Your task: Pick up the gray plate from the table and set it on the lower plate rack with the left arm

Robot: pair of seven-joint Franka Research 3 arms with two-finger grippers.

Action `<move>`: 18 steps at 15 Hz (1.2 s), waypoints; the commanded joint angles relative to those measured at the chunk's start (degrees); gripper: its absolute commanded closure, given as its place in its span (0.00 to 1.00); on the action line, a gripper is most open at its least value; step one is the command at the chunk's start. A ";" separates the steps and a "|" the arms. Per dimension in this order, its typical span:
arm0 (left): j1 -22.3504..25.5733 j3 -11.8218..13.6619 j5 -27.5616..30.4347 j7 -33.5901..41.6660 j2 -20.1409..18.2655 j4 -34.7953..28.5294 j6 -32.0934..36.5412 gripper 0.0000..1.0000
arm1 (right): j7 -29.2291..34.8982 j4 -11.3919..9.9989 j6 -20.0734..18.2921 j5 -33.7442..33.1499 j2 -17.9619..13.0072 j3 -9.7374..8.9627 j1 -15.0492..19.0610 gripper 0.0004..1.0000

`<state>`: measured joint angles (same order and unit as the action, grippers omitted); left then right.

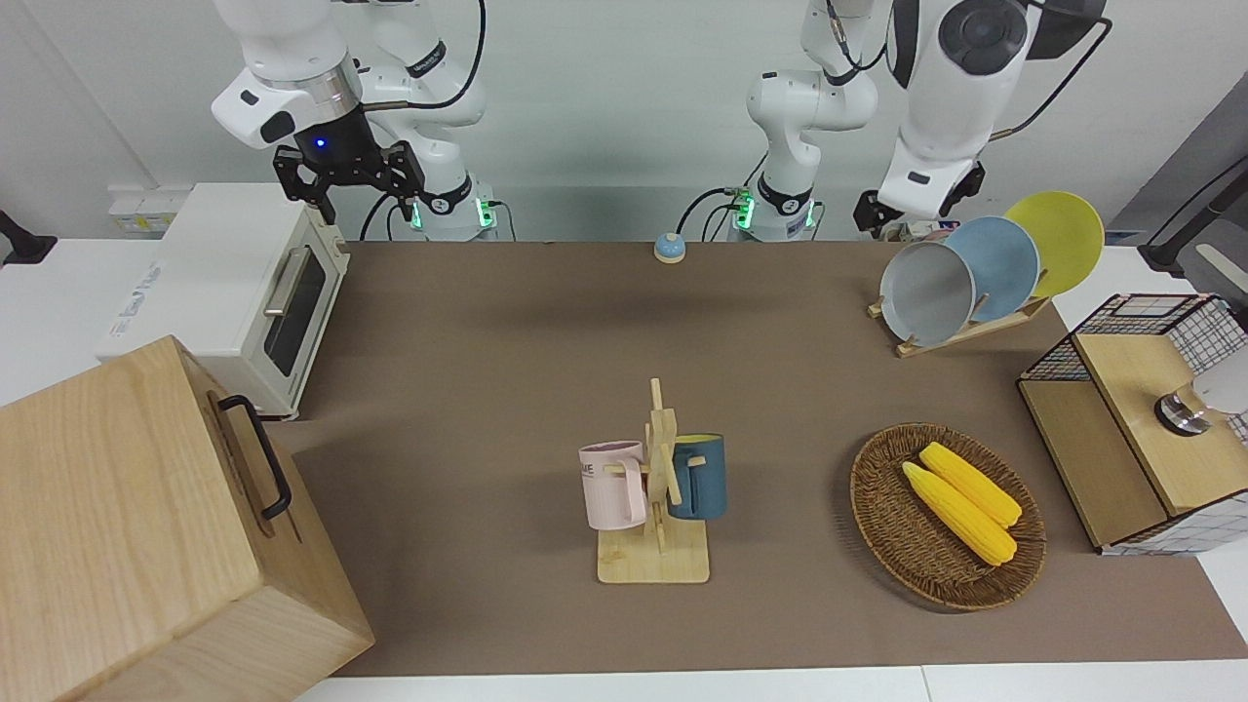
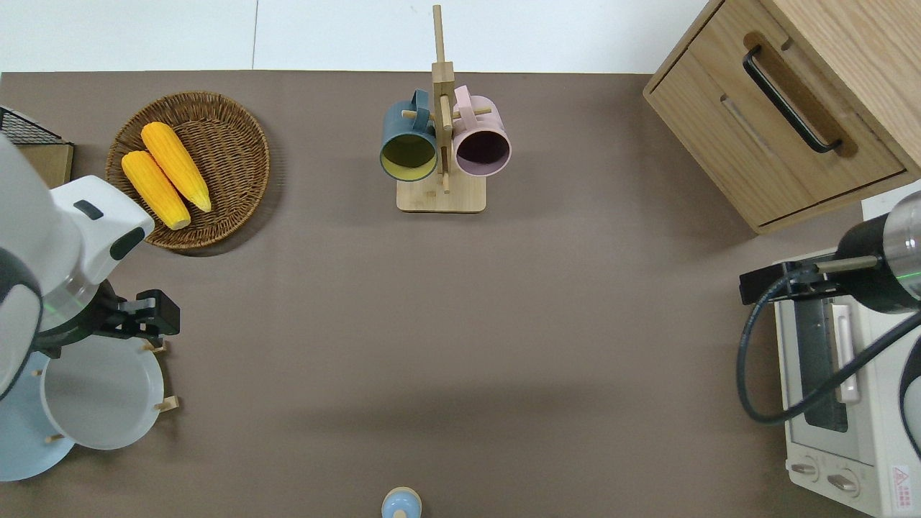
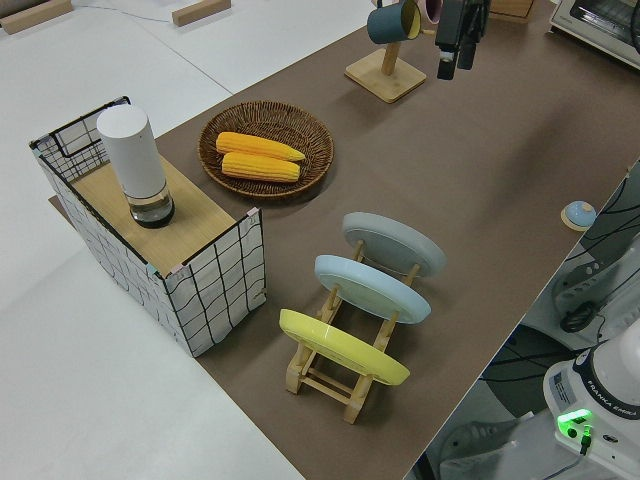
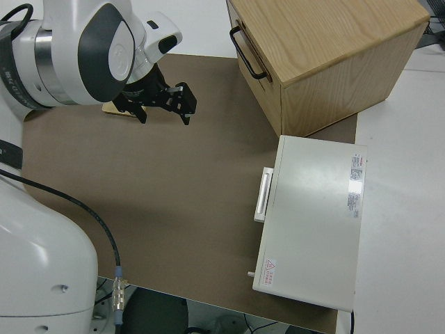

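The gray plate [image 1: 926,292] stands on edge in the lowest slot of the lower plate rack [image 1: 960,333], at the left arm's end of the table [image 1: 507,341]. It also shows in the overhead view [image 2: 101,392] and the left side view [image 3: 393,243]. My left gripper [image 1: 919,216] is open and empty, raised above the rack and clear of the plate. In the overhead view [image 2: 108,331] it is over the rack's edge. My right arm is parked with its gripper [image 1: 346,185] open.
A light-blue plate [image 1: 999,265] and a yellow plate [image 1: 1058,239] fill the rack's higher slots. A wicker basket [image 1: 882,526] holds corn; a mug tree [image 1: 658,487] stands mid-table. There are also a wire shelf [image 1: 1141,409], a toaster oven [image 1: 234,283], a wooden cabinet [image 1: 127,526] and a small bell [image 1: 669,247].
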<state>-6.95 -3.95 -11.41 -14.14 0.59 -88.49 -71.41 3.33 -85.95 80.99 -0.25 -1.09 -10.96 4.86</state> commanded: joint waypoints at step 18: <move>1.50 1.57 14.14 21.51 -6.82 -3.78 -14.19 0.00 | 0.01 0.35 -0.83 0.43 -0.14 -0.29 0.41 0.01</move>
<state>-6.27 -2.70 1.22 4.93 -2.35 -86.40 -81.15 3.33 -85.95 80.99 -0.25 -1.09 -10.96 4.86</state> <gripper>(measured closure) 0.000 0.009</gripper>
